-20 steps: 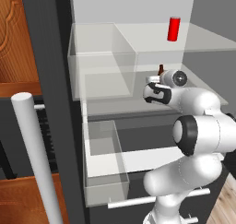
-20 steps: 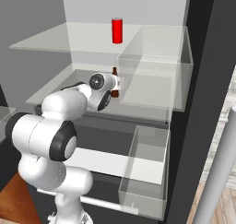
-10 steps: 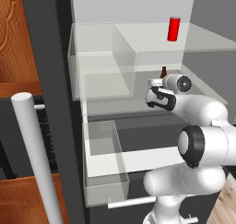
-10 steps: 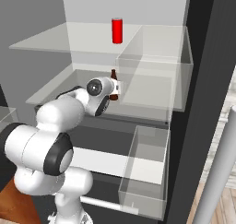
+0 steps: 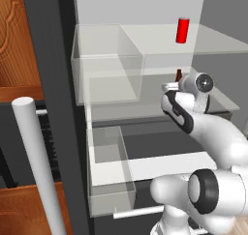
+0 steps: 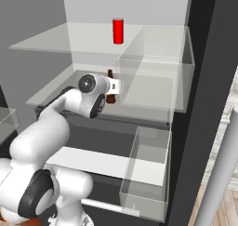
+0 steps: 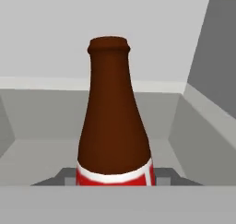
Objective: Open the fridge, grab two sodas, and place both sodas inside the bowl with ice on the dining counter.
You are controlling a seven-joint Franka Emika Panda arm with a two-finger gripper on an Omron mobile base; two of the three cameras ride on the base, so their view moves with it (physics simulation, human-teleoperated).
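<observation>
The fridge (image 5: 46,60) stands open, white inside with clear shelves. A plain red soda can (image 5: 182,30) (image 6: 118,30) stands upright on the upper shelf. One shelf lower, a dark brown soda bottle (image 5: 178,75) (image 6: 110,74) (image 7: 115,117) with a red label band stands upright toward the front. My gripper (image 5: 170,88) (image 6: 113,87) (image 7: 115,178) reaches in level with the bottle's lower body and is shut on it, one finger against each side. The bottle's base is hidden, so I cannot tell whether it rests on the shelf. The bowl with ice and the dining counter are out of view.
A clear bin (image 5: 109,60) (image 6: 155,69) sits on the open fridge door, beside the hand. A clear drawer (image 5: 109,176) (image 6: 146,169) juts out below. The pale door handle bar (image 5: 36,166) (image 6: 218,174) rises close to the cameras. A wooden cabinet (image 5: 14,36) is at the left.
The elbow has sunk lower and the forearm has swung, while the hand has stayed at the brown bottle with the same grip.
</observation>
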